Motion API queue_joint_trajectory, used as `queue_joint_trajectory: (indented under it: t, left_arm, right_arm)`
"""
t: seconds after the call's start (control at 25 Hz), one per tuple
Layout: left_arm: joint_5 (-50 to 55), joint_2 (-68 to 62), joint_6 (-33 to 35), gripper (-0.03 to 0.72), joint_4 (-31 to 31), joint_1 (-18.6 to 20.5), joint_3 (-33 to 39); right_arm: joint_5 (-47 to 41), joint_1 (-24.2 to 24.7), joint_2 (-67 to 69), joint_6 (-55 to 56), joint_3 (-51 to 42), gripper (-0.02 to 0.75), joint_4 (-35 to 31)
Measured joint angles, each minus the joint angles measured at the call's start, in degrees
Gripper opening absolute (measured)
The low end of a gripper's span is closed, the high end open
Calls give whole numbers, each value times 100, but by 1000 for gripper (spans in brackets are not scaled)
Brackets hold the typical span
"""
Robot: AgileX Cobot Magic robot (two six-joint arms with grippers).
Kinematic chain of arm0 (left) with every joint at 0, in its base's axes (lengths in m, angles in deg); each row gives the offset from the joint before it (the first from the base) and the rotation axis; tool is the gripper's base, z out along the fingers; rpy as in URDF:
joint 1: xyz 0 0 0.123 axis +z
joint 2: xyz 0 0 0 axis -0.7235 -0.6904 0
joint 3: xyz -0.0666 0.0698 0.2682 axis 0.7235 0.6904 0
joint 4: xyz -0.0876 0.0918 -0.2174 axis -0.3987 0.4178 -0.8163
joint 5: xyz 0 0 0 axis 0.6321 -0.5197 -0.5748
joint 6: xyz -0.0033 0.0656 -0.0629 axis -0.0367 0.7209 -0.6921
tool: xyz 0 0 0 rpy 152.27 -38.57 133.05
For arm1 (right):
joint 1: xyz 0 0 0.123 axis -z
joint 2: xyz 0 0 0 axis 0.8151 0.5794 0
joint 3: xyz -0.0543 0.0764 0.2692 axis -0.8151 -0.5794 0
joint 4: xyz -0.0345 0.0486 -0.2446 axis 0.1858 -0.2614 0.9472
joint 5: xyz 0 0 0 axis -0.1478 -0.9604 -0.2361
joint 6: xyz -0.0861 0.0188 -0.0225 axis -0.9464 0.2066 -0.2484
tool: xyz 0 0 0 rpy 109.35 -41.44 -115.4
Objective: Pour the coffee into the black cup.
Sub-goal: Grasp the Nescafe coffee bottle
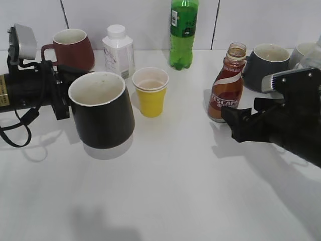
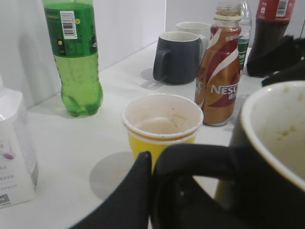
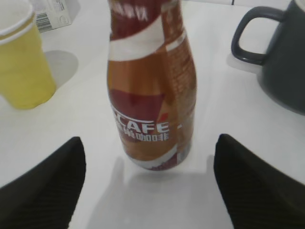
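The black cup (image 1: 103, 111) is tilted toward the camera at the left, off-white inside; it also shows in the left wrist view (image 2: 267, 157). My left gripper (image 1: 62, 98) is shut on its black loop handle (image 2: 200, 157). The brown Nescafe coffee bottle (image 1: 228, 88) stands upright and uncapped at the right, also seen in the left wrist view (image 2: 221, 71) and the right wrist view (image 3: 151, 86). My right gripper (image 1: 235, 123) is open, its fingers (image 3: 147, 171) apart just short of the bottle's base.
A yellow paper cup (image 1: 150, 93) stands between cup and bottle. At the back are a maroon mug (image 1: 72, 47), a white bottle (image 1: 119, 50), a green soda bottle (image 1: 183, 32), a dark grey mug (image 1: 268, 63) and a pale mug (image 1: 303, 52).
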Motion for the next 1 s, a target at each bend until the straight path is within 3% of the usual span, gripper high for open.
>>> queue_joint_trajectory:
  t: [0.16,0.56,0.84,1.0]
  left_arm:
    - [0,0,0,46,-11,0,0]
    - [0,0,0,46,-11,0,0]
    - [0,0,0,46,-11,0,0]
    - [0,0,0,46,-11,0,0]
  right_arm:
    - [597,0,627,11,138,663,0]
    - [783,0,1740,18,1309,661,-49]
    - [789,0,1880,18,1476,531,-49]
    - [820,0,1880,18,1476,528,-61]
